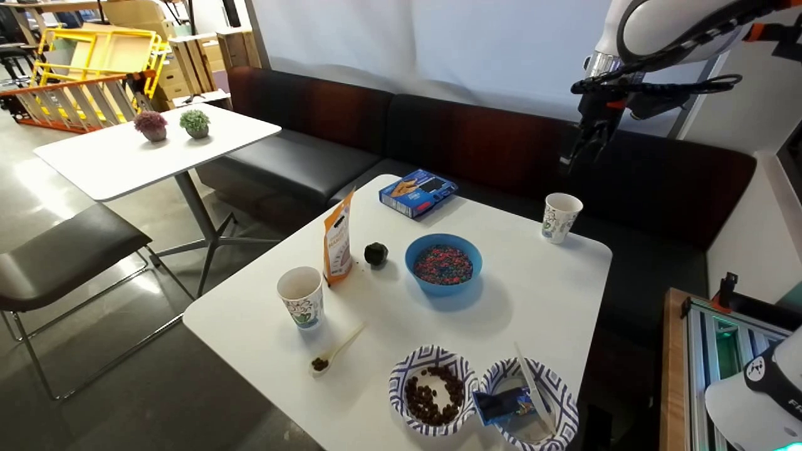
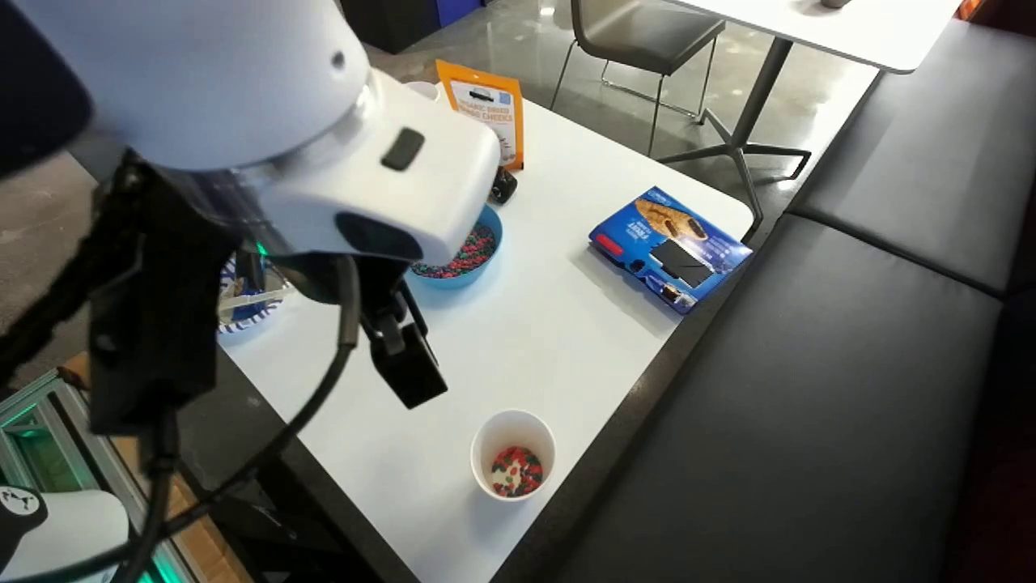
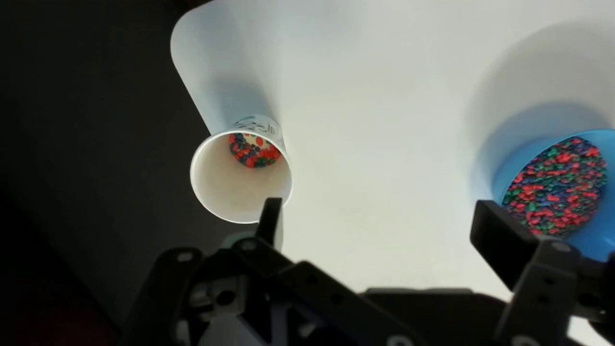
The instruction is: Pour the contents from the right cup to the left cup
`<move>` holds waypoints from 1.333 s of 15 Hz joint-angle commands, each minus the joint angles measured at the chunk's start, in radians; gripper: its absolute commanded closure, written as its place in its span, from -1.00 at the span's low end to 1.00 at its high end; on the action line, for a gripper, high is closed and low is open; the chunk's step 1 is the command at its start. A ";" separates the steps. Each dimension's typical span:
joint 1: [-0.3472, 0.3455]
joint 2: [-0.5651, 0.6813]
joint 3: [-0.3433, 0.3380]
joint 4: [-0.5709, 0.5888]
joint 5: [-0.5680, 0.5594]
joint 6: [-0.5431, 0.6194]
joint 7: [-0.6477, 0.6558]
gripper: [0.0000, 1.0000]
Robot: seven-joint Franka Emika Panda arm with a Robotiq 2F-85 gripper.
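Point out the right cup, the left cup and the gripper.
Right cup (image 3: 238,182), in the wrist view: inner wall.
Left cup (image 1: 304,307), in an exterior view: printed side.
Gripper (image 3: 379,220), wrist view: gap between fingertips.

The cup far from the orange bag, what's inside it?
Inside the cup are little red, green and dark bits, with gaps between them. They lie at the bottom; whatever is right under them is covered, so I can't tell.

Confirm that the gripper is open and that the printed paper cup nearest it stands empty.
Not empty: in the wrist view, small red, green and dark blue pieces lie at the bottom of that printed paper cup. The rest holds: the gripper is open.
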State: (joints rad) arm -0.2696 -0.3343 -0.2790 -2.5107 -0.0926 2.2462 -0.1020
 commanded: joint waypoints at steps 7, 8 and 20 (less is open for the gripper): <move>-0.040 0.286 -0.002 -0.016 -0.051 0.298 0.105 -1.00; -0.040 0.311 -0.002 -0.014 -0.054 0.319 0.115 -1.00; -0.032 0.469 -0.028 0.007 -0.056 0.473 0.093 0.61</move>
State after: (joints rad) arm -0.3061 0.1083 -0.2949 -2.5140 -0.1299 2.6905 -0.0060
